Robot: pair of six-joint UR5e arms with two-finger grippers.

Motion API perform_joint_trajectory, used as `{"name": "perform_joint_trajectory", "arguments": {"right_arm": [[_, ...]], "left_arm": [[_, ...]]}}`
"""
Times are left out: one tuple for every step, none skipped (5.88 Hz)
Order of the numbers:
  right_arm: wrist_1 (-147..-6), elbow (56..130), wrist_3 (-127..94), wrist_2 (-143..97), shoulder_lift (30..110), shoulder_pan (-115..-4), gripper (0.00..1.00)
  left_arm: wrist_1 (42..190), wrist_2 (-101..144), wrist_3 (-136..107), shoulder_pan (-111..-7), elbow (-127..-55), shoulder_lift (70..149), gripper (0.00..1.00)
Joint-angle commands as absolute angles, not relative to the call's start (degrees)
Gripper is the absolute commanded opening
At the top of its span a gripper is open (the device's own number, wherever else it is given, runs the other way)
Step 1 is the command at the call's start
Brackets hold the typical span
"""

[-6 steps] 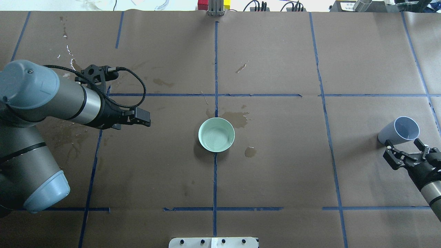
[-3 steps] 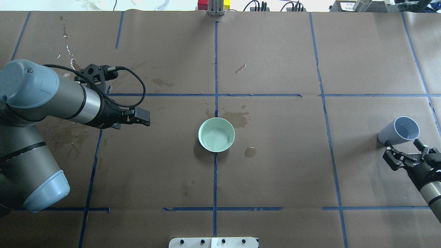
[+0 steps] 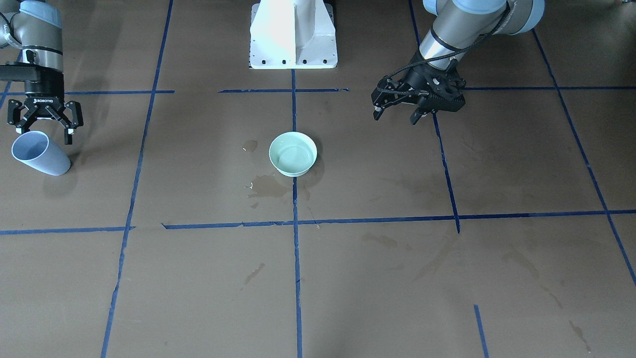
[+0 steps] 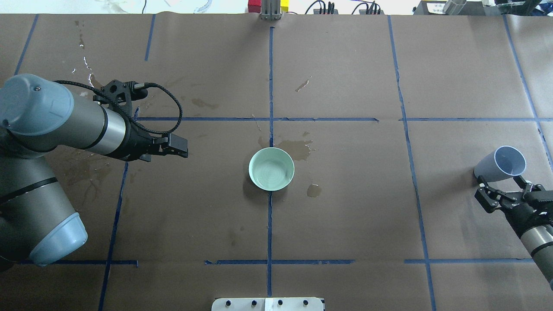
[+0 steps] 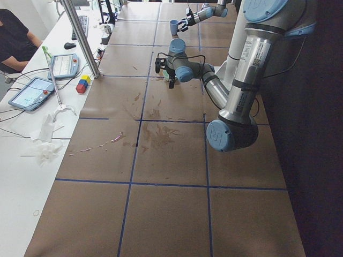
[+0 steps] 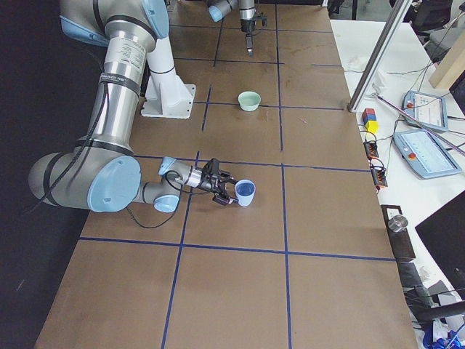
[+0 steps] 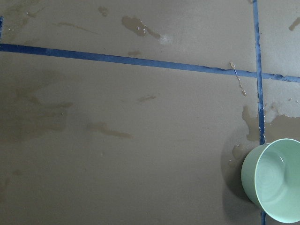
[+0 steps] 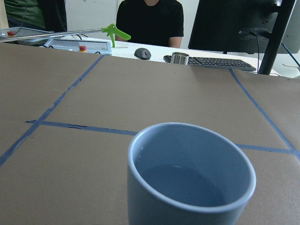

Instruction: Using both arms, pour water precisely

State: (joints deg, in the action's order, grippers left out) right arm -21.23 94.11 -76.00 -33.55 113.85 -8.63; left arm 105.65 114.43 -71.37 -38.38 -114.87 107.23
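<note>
A blue-grey cup [image 4: 501, 163] stands at the table's right side, holding water [image 8: 180, 183] low inside it. My right gripper [image 4: 504, 191] is open just on the near side of the cup [image 3: 39, 154], apart from it, nothing between its fingers. A pale green bowl [image 4: 271, 168] sits at the centre with a faint shimmering pool in it. My left gripper [image 3: 395, 117] hovers open and empty well to the bowl's left, and the bowl [image 7: 274, 180] shows at the edge of the left wrist view.
Wet stains [image 4: 298, 149] mark the brown paper beside the bowl, and more lie under the left arm. Blue tape lines divide the table. The white pedestal [image 3: 293, 35] stands at the robot's side. A person [image 8: 150, 18] sits at the desk beyond the far edge.
My right gripper has barely shifted beside the cup. The left arm has barely moved.
</note>
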Motion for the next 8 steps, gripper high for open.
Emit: {"name": "perform_joint_trajectory", "arguments": {"right_arm": [[-21.18,93.69,-75.67,-33.57,113.82,-9.31,0.98],[-20.92,93.60,-75.59,-33.66,113.82,-10.01,0.98],[-20.83,93.60,-73.76,-34.79,113.56,-11.76,0.98],[-20.83,93.60,-73.57,-34.89,113.29,-12.21,0.98],[-20.83,93.60,-73.56,-35.07,112.77,-12.39,0.98],[-20.83,93.60,-73.39,-35.07,111.98,-12.65,0.98],[-20.92,93.60,-73.21,-35.16,111.97,-12.83,0.98],[-20.92,93.60,-73.13,-35.24,111.97,-13.18,0.98]], "left_arm": [[105.64,114.43,-71.37,-38.76,-114.87,107.14,0.99],[105.64,114.52,-71.28,-38.76,-114.87,107.14,0.99],[105.64,114.43,-71.37,-38.76,-114.96,107.14,0.99],[105.64,114.52,-71.37,-38.85,-114.96,107.14,0.99],[105.64,114.52,-71.37,-38.85,-114.96,107.14,0.99],[105.64,114.52,-71.37,-38.85,-115.05,107.14,0.99],[105.64,114.52,-71.37,-38.85,-114.96,107.14,0.99],[105.56,114.52,-71.37,-38.85,-114.96,107.14,0.99]]}}
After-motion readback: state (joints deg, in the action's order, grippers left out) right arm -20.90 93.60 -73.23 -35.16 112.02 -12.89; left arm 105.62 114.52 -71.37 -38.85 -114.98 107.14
